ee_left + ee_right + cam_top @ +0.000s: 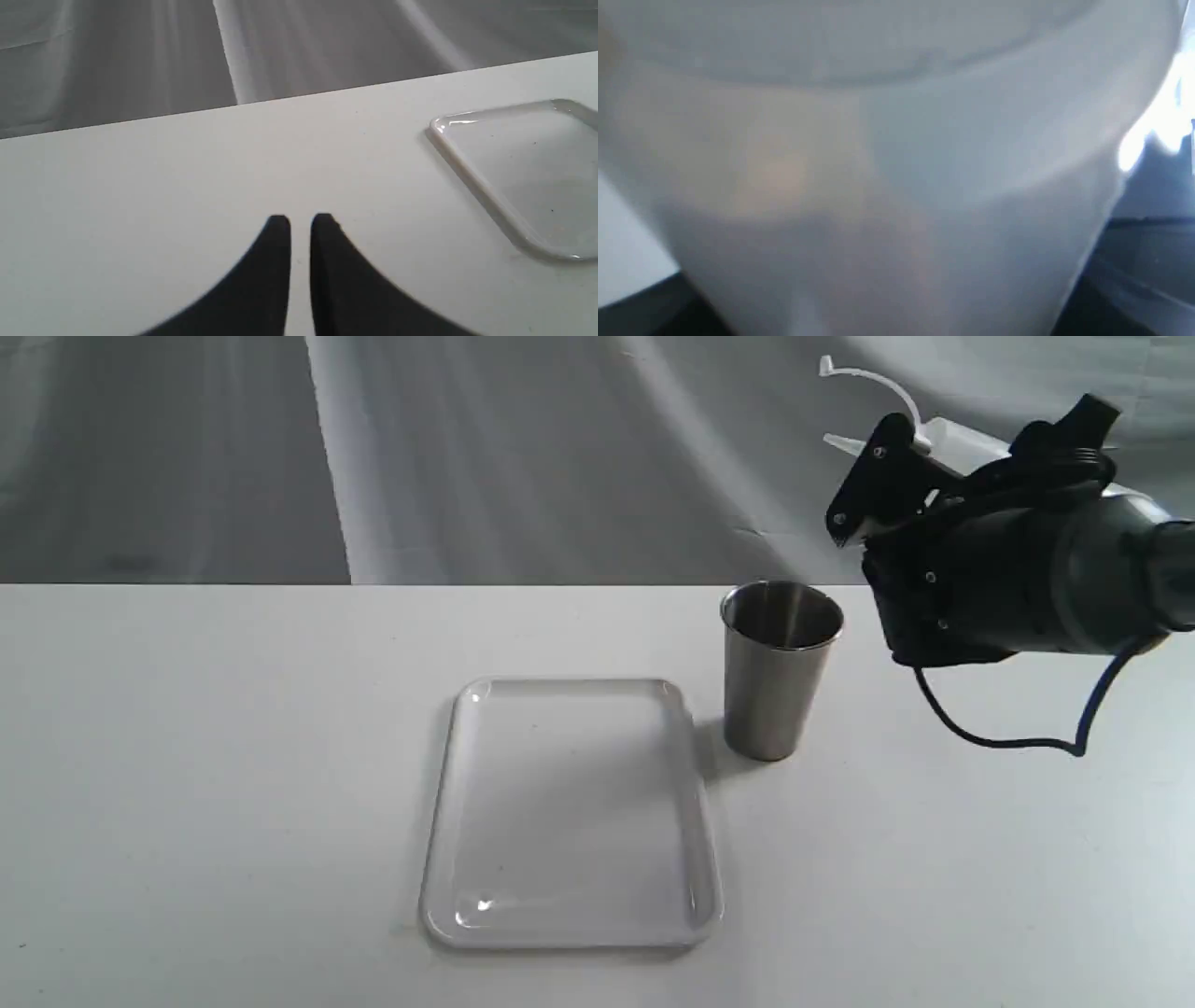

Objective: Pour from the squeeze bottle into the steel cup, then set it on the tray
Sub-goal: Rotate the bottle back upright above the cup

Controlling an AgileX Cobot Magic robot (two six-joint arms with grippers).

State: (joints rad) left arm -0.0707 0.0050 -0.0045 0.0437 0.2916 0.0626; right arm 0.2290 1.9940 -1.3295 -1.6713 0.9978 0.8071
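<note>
So far we have the translucent whitish plastic squeeze bottle [952, 437] grasped in our right gripper [920, 457], lifted and tipped with its nozzle pointing left, above and just right of the brushed steel cup [780, 670] standing on the white surface [187, 784]. Whether anything has been poured we cannot tell. The flat white rectangular tray [571, 933] left of the cup awaits the bottle, and our left gripper [300, 224] idles nearly closed, holding nothing.

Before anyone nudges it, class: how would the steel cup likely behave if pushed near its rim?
The steel cup stands upright and tapers to a narrower base, so it probably tips rather than slides. It looks empty, so likely light. Once down, its round wall might roll toward the tray beside it.
</note>
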